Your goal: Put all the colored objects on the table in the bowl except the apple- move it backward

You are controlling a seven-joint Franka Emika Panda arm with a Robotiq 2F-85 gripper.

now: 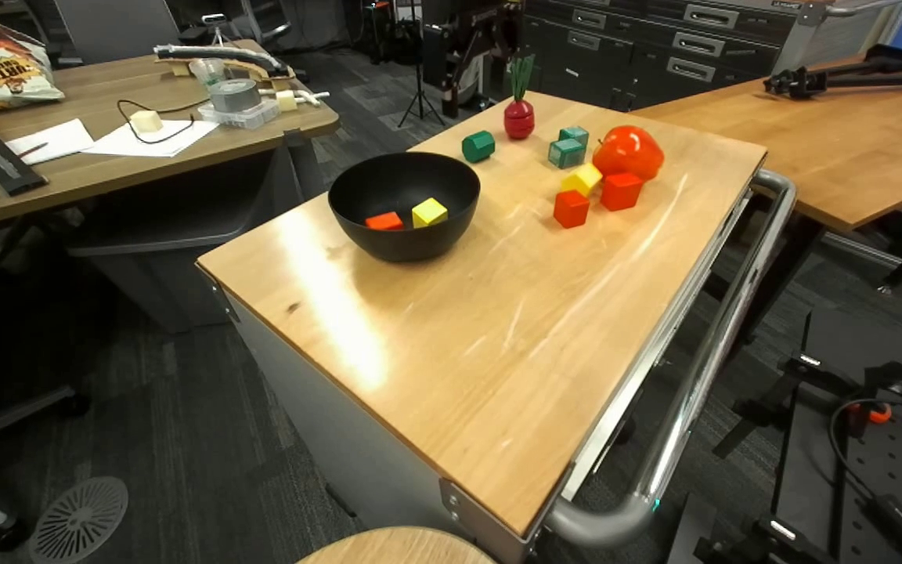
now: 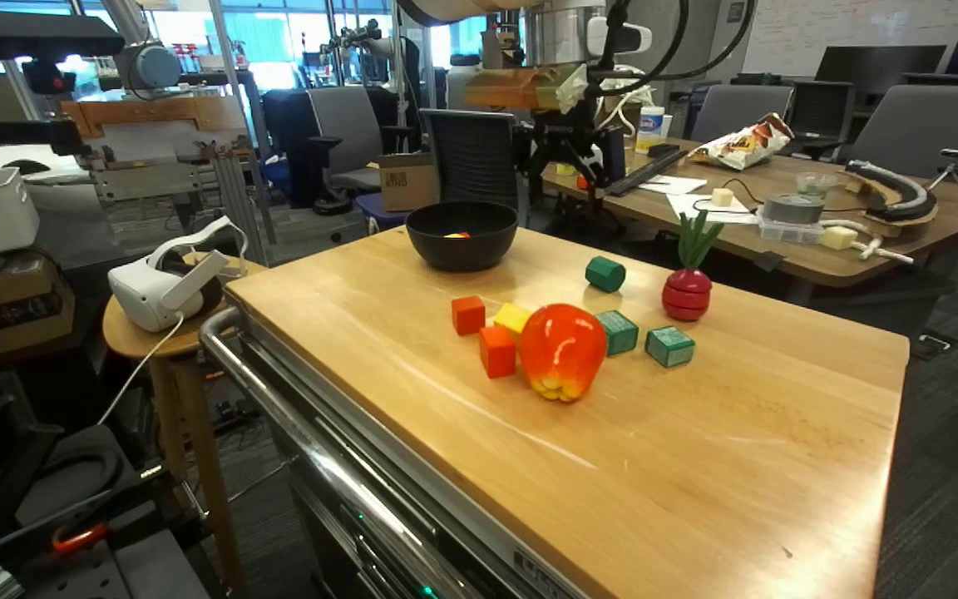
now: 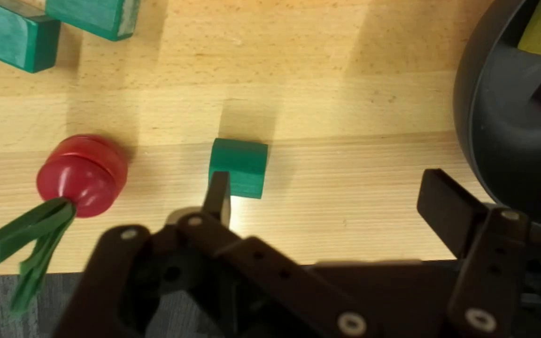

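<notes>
My gripper [image 3: 327, 188] is open and empty above the table [image 1: 459, 329]. Its left finger overlaps a green block [image 3: 242, 164] in the wrist view; that block also shows in both exterior views [image 1: 478, 146] [image 2: 605, 274]. The black bowl [image 1: 408, 247] holds a yellow block [image 1: 429, 213] and a red-orange block [image 1: 384, 222]. The small dark-red fruit [image 3: 82, 176] with green stem stands beside the green block. The apple [image 2: 563, 353] sits among two red blocks [image 2: 468, 315] [image 2: 497, 350], a yellow block [image 2: 511, 317] and two green blocks [image 2: 617, 333] [image 2: 669, 345].
A metal rail [image 2: 346, 466] runs along one table edge. A cluttered desk [image 1: 130, 172] and a longer wooden desk [image 1: 874, 133] stand nearby. A stool with a white headset [image 2: 155, 291] is beside the table.
</notes>
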